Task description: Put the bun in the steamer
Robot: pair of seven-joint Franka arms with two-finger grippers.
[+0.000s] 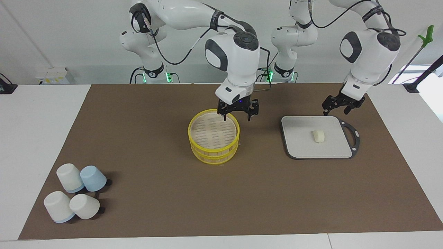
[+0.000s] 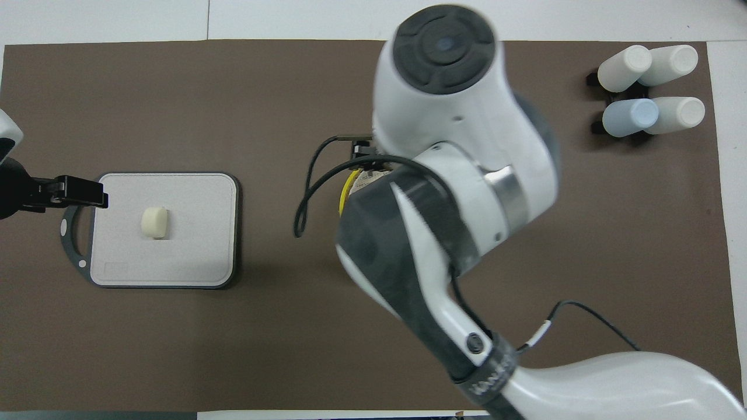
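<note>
Both arms have glossy white shells with dark grey round caps at the joints. Thin black cables run along them in loose loops. Green lights glow at the two bases. The right gripper (image 1: 237, 111) and the left gripper (image 1: 343, 103) are black.

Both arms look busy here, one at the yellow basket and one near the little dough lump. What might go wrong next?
The right gripper hangs above the steamer rim, so a careless move down might drag or tip the basket. No lid appears to be on, so the bun can go in. The bun lies loose on the grey board; the left gripper, over the board's edge, could nudge it and roll it away.
</note>
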